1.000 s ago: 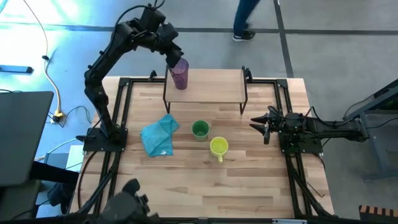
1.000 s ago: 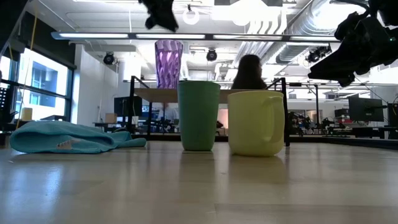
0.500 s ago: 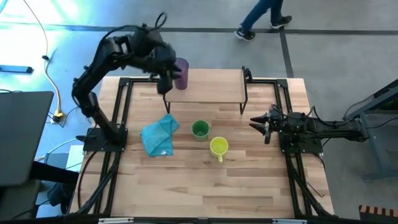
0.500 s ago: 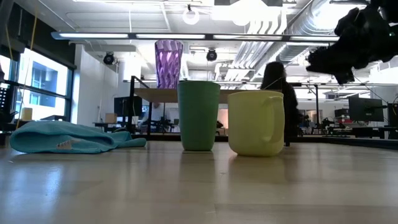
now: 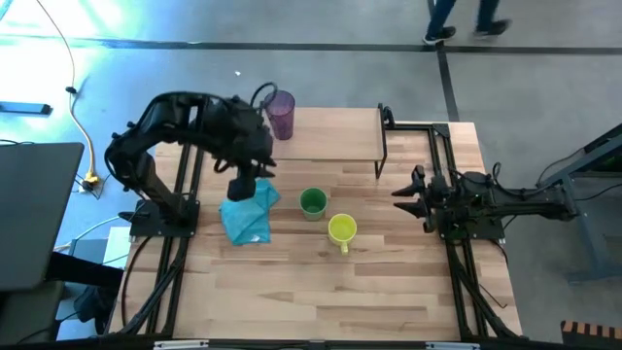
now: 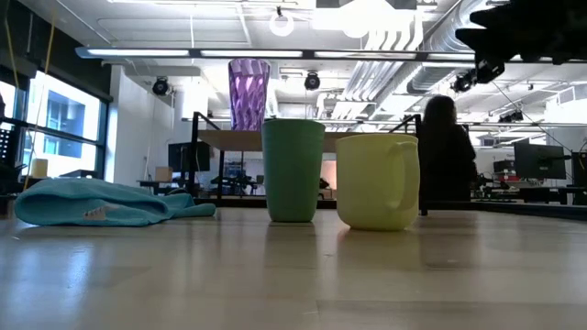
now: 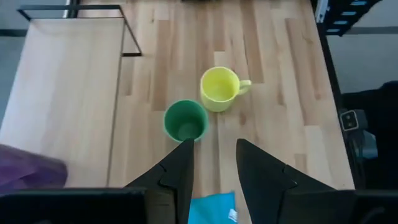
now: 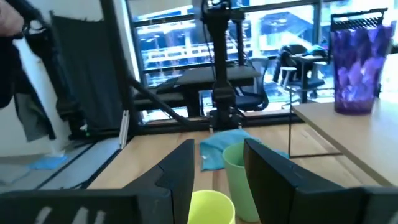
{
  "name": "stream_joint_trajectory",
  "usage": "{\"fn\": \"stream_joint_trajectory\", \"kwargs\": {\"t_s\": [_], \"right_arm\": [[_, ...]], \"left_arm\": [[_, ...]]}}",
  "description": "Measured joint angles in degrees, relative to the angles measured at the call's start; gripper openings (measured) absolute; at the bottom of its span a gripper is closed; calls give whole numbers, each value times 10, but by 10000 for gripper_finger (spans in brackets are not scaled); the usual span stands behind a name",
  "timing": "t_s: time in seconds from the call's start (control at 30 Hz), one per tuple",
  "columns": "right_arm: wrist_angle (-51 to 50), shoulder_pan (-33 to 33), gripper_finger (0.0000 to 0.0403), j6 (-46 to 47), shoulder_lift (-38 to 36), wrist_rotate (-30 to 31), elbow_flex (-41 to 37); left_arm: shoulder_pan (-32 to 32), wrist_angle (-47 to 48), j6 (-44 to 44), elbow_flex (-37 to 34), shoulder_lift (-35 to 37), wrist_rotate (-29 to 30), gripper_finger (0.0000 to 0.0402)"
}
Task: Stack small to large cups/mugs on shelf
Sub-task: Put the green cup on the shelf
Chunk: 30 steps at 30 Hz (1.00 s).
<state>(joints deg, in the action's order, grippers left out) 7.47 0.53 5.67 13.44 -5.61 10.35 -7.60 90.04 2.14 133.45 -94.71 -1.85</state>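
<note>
- Purple tumbler (image 5: pixel 281 115): translucent, faceted, upright at the far left corner of the shelf (image 5: pixel 330 136); no writing legible on it.
- Shelf: light wooden board on thin black legs, at 12 o'clock on the table (image 5: pixel 389 292); the tumbler is the only cup on it.
- Green cup (image 5: pixel 312 203): upright on the tabletop near the table's centre, in front of the shelf; unmarked.
- Yellow-green mug (image 5: pixel 341 230): upright just beside the green cup, at about 4 o'clock from it, handle toward the near edge; unmarked.
- Light blue cloth (image 5: pixel 249 212): crumpled at 9 o'clock from the green cup; a small white tag (image 6: pixel 95 214) shows in the low view, its print too small to read.
- Left gripper (image 5: pixel 242 185): above the cloth's far end, fingers (image 7: pixel 180 171) parted by a narrow gap, nothing between them.
- Right gripper (image 5: pixel 404 191): well above the table's right side at 3 o'clock, pointing toward the cups, fingers (image 8: pixel 177 168) apart and empty.
- Person (image 6: pixel 447 163): dark figure in the room behind the table.
</note>
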Motion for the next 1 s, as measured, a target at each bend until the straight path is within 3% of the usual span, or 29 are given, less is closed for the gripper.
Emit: {"fn": "stream_joint_trajectory", "kwargs": {"t_s": [0.33,0.6,0.73,0.9,1.0], "right_arm": [[111,-47,128,-103,160,20,5],[133,-85,128,-137,314,47,111],[61,-93,128,-115,395,89,213],[-115,-74,128,-24,499,164,368],[-208,-55,128,28,566,171,455]], "left_arm": [[91,0,-40,0,9,61,108],[150,0,-76,0,9,105,108],[181,0,-91,0,9,131,108],[220,0,-109,0,12,161,108],[246,-2,-119,-10,24,183,108]]}}
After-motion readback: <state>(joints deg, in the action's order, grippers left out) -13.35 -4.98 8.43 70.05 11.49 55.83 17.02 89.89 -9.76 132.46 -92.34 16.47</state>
